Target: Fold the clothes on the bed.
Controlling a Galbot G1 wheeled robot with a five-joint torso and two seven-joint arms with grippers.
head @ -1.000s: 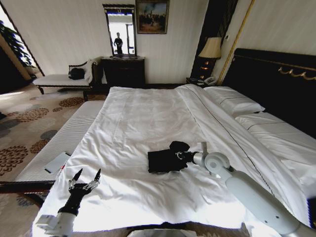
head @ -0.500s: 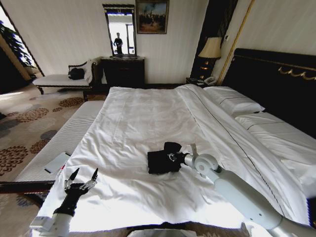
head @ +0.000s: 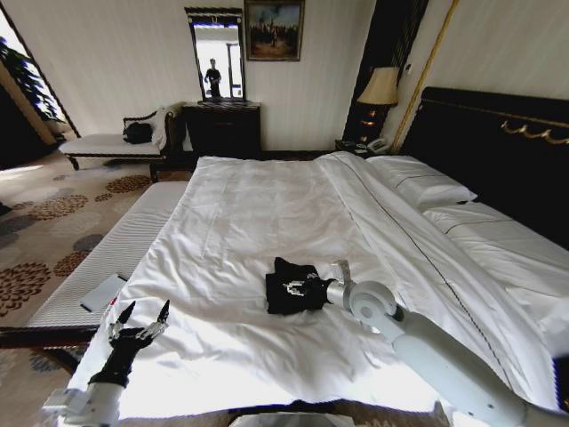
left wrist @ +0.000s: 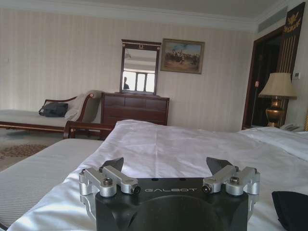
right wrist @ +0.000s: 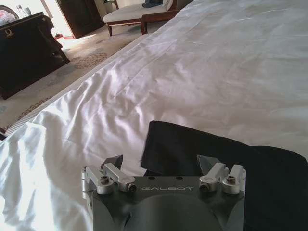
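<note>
Your right claw [head: 293, 286] hovers over the folded black T-shirt [head: 286, 294] on the bed [head: 267, 205], fingers spread, gripping nothing. Your left claw [head: 138, 320] waits wide open at the foot.

The T-shirt [left wrist: 291, 208] is cut off at the left wrist view's edge, its lettering hidden.

A hotel-style bedroom with pale striped walls. A dark wooden dresser [head: 222, 129] stands against the far wall, with a mirror [head: 218, 59] above it and a framed painting [head: 274, 29] just beside the mirror. A pale cushioned chaise [head: 111, 142] holding a black bag [head: 137, 132] sits left of the dresser. A table lamp [head: 380, 89] stands in the corner. The carpet [head: 36, 240] has brown floral patterns
</note>
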